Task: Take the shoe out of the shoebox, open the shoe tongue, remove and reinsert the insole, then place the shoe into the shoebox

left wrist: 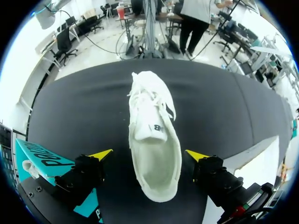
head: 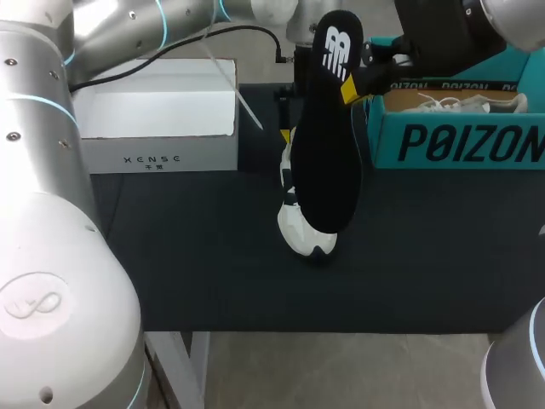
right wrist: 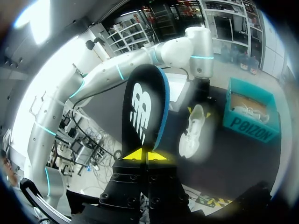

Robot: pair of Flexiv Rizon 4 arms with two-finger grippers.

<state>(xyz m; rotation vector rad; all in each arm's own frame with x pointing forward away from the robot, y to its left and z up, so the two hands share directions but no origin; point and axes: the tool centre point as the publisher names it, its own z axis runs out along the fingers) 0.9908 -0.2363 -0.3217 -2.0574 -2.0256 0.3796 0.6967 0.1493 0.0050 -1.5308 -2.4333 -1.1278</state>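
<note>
Item: insole (head: 328,128), black, thin, judged light and floppy; hung above white shoe (left wrist: 154,135) on surface (head: 170,256), right jaws clamped on its heel-end edge, the best hold; left jaws stood wide, empty, astride shoe.

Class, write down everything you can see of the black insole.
The insole is out of the shoe and held in the air by the right gripper, whose fingers are shut on it near the logo end. It is a long, flat, foot-shaped piece. It is black and looks like fabric-covered foam, with a white logo on its face and a blue edge showing in the right wrist view. Nothing else seems to touch it.
</note>
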